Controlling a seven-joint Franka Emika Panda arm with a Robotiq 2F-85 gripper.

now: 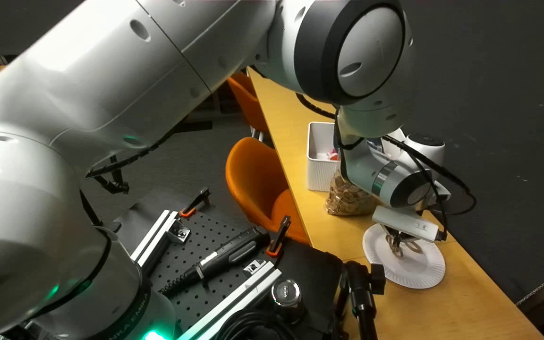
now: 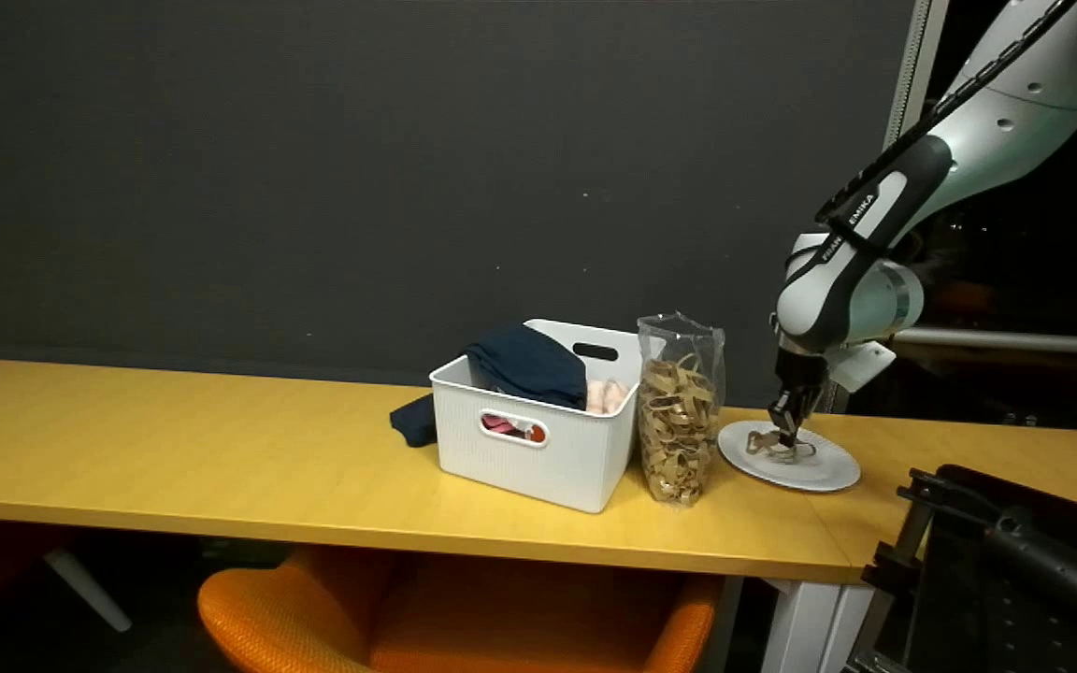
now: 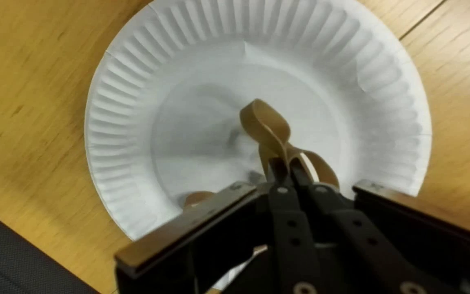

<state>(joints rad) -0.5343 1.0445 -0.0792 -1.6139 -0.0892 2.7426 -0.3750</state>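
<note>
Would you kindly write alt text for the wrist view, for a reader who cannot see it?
Black robot fingers pinch a twisted tan band over a fluted white paper plate, which lies on a wooden table.

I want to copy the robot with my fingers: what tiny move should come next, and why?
Probably a gentle lift straight up: the gripper looks shut on a tan rubber band, low over the white paper plate.

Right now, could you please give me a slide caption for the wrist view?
The claw pinches tan band loops over a fluted white paper plate on a wooden tabletop.
</note>
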